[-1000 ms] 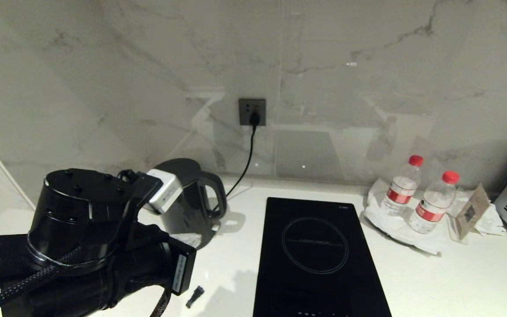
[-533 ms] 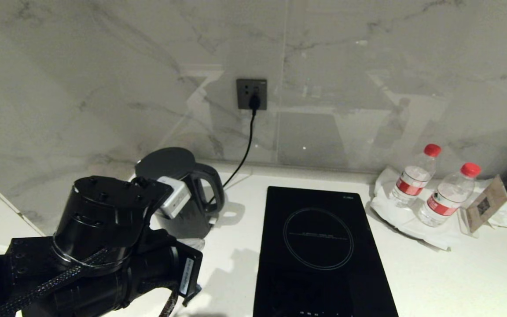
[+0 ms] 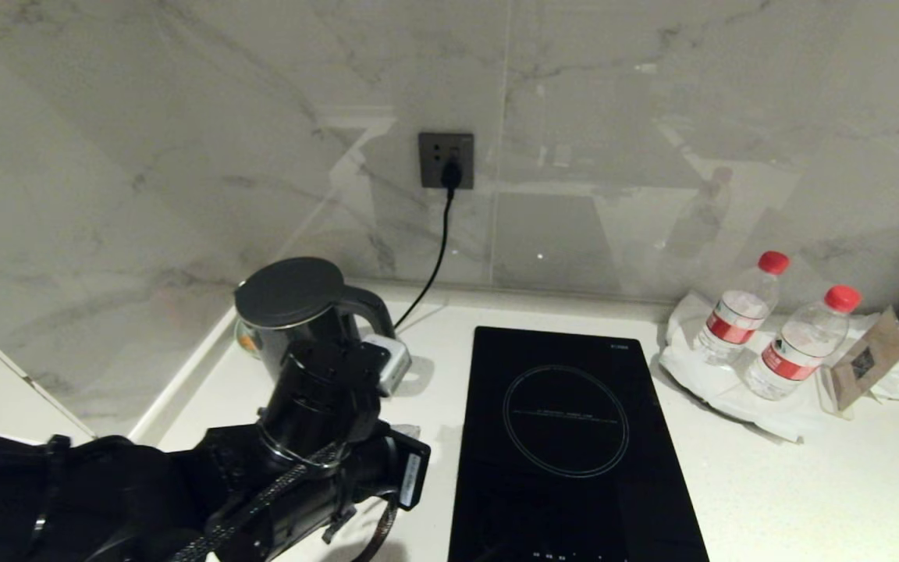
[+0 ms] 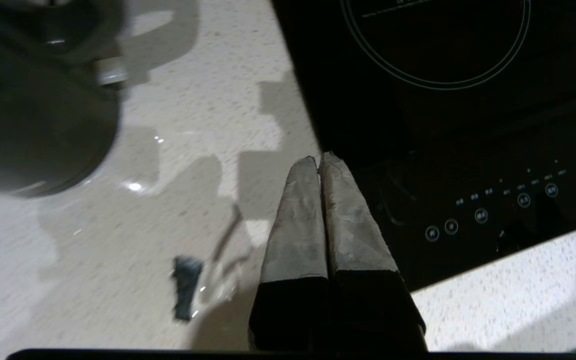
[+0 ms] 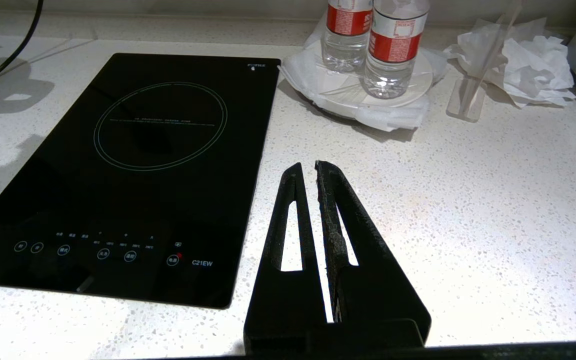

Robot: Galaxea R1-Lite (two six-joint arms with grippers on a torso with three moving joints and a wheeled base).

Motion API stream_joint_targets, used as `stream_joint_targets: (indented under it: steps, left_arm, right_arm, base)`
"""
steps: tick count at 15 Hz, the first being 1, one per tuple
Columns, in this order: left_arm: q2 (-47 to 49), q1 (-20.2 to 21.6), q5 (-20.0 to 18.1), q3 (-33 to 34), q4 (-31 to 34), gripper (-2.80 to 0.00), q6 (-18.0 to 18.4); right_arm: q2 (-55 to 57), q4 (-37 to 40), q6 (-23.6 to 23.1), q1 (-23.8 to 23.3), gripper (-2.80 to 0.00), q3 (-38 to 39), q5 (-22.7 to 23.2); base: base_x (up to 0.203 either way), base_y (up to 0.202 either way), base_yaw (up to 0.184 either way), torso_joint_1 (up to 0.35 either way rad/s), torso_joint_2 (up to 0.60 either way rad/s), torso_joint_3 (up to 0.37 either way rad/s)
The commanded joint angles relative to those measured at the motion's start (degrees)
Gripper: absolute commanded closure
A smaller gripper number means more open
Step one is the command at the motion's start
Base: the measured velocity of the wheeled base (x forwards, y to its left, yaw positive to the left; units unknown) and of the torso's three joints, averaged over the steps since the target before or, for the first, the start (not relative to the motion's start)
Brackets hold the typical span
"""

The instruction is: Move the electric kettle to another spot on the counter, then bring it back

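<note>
Glossy cylindrical kettle [image 3: 293,312], speckled counter [image 3: 808,484]

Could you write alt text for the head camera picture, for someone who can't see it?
A black robot arm reaches from the lower left across a white counter toward a black electric kettle standing by a marble wall. To the kettle's right lie a black glass hob and two red-capped water bottles; a cord runs up to a wall socket.

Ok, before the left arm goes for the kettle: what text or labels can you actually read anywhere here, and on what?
"C21EW": hob, front edge beside the touch controls.
Small logo at the hob's far corner: too small to read.
Touch-control legends: too small.
Red labels on the two water bottles: unreadable.
Card in the clear stand: a code square, no legible words.
Sticker on the left arm: too blurred.
</note>
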Motion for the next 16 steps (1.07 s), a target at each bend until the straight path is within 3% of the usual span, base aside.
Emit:
stream_joint_targets:
  steps: [1, 6, 11, 12, 16]
  left_arm:
    - [9.5, -0.8, 0.8, -1.7, -3.1, 0.00, -0.1]
    - [20.5, -0.6, 9.5, -12.4, -4.4, 0.00, -3.9]
    - [25.0, 1.6, 13.6, -16.4, -4.5, 0.00, -4.3]
    - [25.0, 1.6, 13.5, -16.1, -4.5, -2.80, -4.5]
    - [26.4, 1.8, 13.4, -18.1, -5.7, -2.80, -4.0]
  right_arm:
    - [0.0, 0.0, 0.0, 0.0, 0.00, 0.0, 0.0]
    - [0.0, 0.0, 0.0, 0.0, 0.00, 0.0, 0.0]
    - [0.0, 0.0, 0.0, 0.0, 0.00, 0.0, 0.0]
    - [0.0, 0.0, 0.0, 0.0, 0.00, 0.0, 0.0]
    - [0.0, 0.0, 0.0, 0.0, 0.00, 0.0, 0.0]
  base:
    - [0.000, 0.000, 0.000, 0.000, 0.00, 0.000]
    - [0.000, 0.000, 0.000, 0.000, 0.00, 0.000]
    - [0.000, 0.000, 0.000, 0.000, 0.00, 0.000]
    - [0.000, 0.000, 0.000, 0.000, 0.00, 0.000]
    - [0.000, 0.000, 0.000, 0.000, 0.00, 0.000]
